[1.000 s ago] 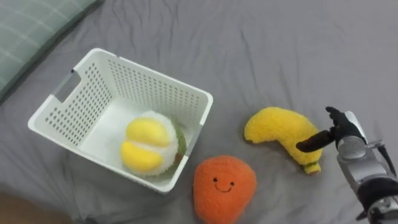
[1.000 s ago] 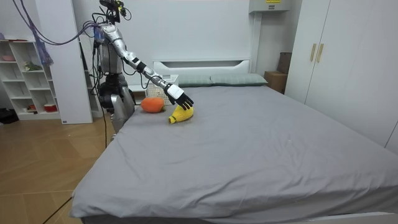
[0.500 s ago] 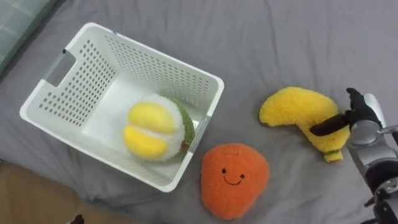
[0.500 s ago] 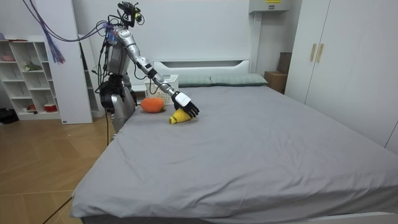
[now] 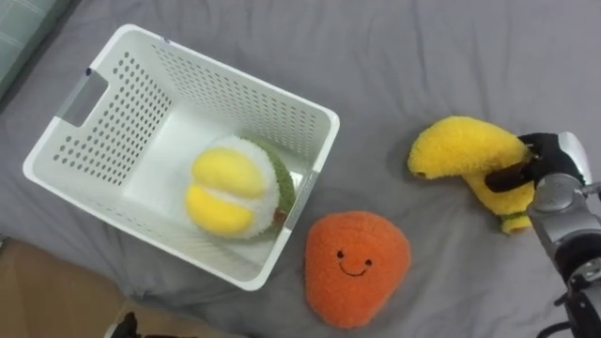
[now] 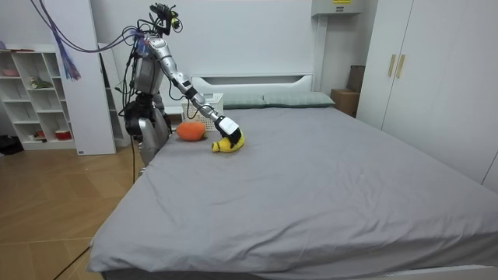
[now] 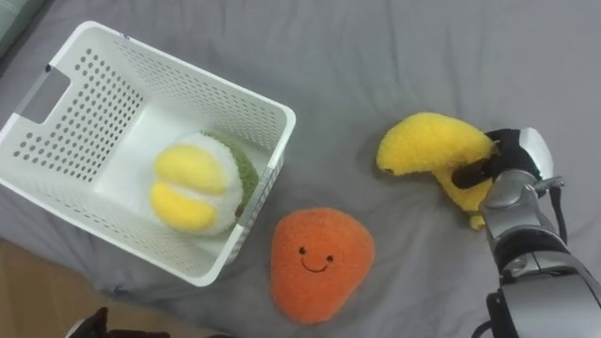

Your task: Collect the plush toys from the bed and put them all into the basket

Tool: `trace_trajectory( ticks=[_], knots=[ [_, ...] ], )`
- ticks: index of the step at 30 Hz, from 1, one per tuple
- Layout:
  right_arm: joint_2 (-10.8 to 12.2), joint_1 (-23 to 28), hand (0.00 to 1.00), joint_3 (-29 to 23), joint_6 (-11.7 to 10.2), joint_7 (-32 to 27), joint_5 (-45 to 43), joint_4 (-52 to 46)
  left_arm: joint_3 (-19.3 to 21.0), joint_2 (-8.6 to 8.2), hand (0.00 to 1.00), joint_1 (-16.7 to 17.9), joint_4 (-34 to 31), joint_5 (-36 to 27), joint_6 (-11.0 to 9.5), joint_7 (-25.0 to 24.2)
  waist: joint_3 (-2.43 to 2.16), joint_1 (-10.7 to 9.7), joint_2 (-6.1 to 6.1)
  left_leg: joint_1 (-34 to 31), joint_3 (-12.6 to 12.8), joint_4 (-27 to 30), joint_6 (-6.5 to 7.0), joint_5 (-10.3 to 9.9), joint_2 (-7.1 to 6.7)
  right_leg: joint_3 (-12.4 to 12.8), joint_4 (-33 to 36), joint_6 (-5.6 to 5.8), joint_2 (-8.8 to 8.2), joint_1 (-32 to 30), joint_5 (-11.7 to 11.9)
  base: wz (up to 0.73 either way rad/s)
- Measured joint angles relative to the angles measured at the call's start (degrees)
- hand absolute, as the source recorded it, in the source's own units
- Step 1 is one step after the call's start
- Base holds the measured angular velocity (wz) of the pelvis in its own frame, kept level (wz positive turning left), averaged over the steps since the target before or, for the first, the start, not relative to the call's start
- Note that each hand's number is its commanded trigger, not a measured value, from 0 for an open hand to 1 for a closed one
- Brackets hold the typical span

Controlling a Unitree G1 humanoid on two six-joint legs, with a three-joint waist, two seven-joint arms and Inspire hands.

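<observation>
A yellow plush banana [image 5: 467,158] [image 7: 432,150] [image 6: 229,145] lies on the grey bed at the right. My right hand [image 5: 543,167] [image 7: 505,160] is curling its fingers and thumb round the banana's stem end. An orange plush with a smiling face [image 5: 355,267] [image 7: 319,252] [image 6: 190,131] rests near the bed's front edge. The white perforated basket [image 5: 84,139] [image 7: 56,113] at the left holds a yellow, white and green plush [image 5: 235,192] [image 7: 199,182]. In the room view I stand at the bedside, right arm stretched out over the bed.
A green checked pillow [image 5: 21,21] shows at the top left corner. Wooden floor [image 5: 56,300] lies past the bed's near edge. Grey sheet [image 5: 451,56] stretches open beyond the toys.
My right hand is closing its fingers round the banana's end; before, they were spread beside it. The banana has shifted slightly with the hand.
</observation>
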Motion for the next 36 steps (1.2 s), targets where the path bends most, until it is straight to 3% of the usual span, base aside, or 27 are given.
trace_trajectory(
  ticks=[10, 13, 17, 22, 24, 28, 29, 33, 36],
  knots=[
    [0.0, 0.0, 1.00, 0.0, -0.7, 0.2, -1.3, -1.8, -0.6, -0.01, 0.00, 0.2, 0.4, -0.5, 0.0, -1.1, -0.03, -0.1, 0.07, 0.6, 0.0, 0.0, 0.00, 0.0, -0.05, 0.1, -0.1, 0.01, -0.02, 0.6, 0.0, 0.00],
    [0.0, 0.3, 1.00, -0.1, -0.6, 0.2, -2.1, -4.6, -0.3, 0.05, 0.00, 0.4, 0.3, -2.1, 0.0, -1.1, -0.05, -0.7, 0.09, 1.9, 0.4, 0.0, 0.00, 0.0, -0.07, 0.0, -0.2, 0.01, -0.05, 2.0, 0.0, 0.00],
    [0.0, 4.0, 1.00, -0.1, -0.6, 0.2, -4.5, -15.6, 0.7, 0.22, 0.00, 1.4, 0.4, -2.0, 0.0, -0.9, -0.30, -2.0, 0.01, 4.6, 1.2, -0.2, 0.00, 0.0, -0.07, 0.7, -0.3, 0.03, -0.13, 4.4, 0.0, -0.08],
    [-0.3, 11.1, 1.00, -0.3, 0.2, 0.5, -8.0, -31.9, 5.0, 0.38, 0.00, 4.4, -0.8, -1.9, 0.1, -0.9, -1.14, -4.2, -0.06, 9.3, 1.5, -0.5, 0.00, 0.0, -0.09, 0.3, -0.5, 0.05, -0.33, 9.0, 0.0, -0.08],
    [-0.3, 14.5, 1.00, -0.7, 0.7, 1.1, -8.4, -37.8, 6.0, 0.40, 0.00, 6.9, -1.2, -1.5, 0.2, -0.9, -2.53, -5.2, -0.10, 12.8, 1.9, -2.0, 0.00, 0.0, -0.06, 0.3, -1.4, 0.18, -0.56, 12.0, -0.1, -0.12],
    [-0.2, 16.5, 1.00, -1.3, 1.0, 2.6, -8.9, -41.5, 6.8, 0.28, 0.00, 9.7, -1.3, -2.1, 0.2, -0.8, -2.86, -6.2, 0.23, 17.3, 3.0, -3.1, 0.02, -0.1, 0.09, 0.8, -1.3, 0.54, -0.53, 15.7, -0.3, -0.10],
    [-0.2, 16.9, 1.00, -1.6, 2.0, 3.1, -8.7, -42.9, 6.8, 0.12, 0.00, 10.5, -1.3, -2.1, 0.2, -0.8, -3.29, -6.6, 0.67, 18.4, 2.9, -4.2, 0.21, -0.5, 0.39, 1.0, -1.3, 0.63, -0.17, 16.3, -0.3, 0.00],
    [0.3, 20.3, 1.00, -2.9, 2.6, 5.0, -9.0, -49.6, 7.0, -0.15, 0.00, 12.6, -1.3, -1.4, 0.5, -0.8, -3.83, -6.8, 0.99, 21.2, 3.2, -4.0, 0.21, -0.6, 0.44, 1.9, -1.0, 0.58, -0.06, 19.2, -0.3, -0.05],
    [0.3, 20.4, 1.00, -2.9, 2.8, 5.6, -9.0, -50.5, 6.9, -0.23, 0.00, 12.8, -1.3, -1.5, 1.2, -0.8, -3.80, -7.0, 1.01, 22.2, 3.3, -3.8, 0.19, -0.5, 0.45, 2.0, -1.1, 0.56, -0.08, 20.2, -0.3, 0.00]
  ],
)
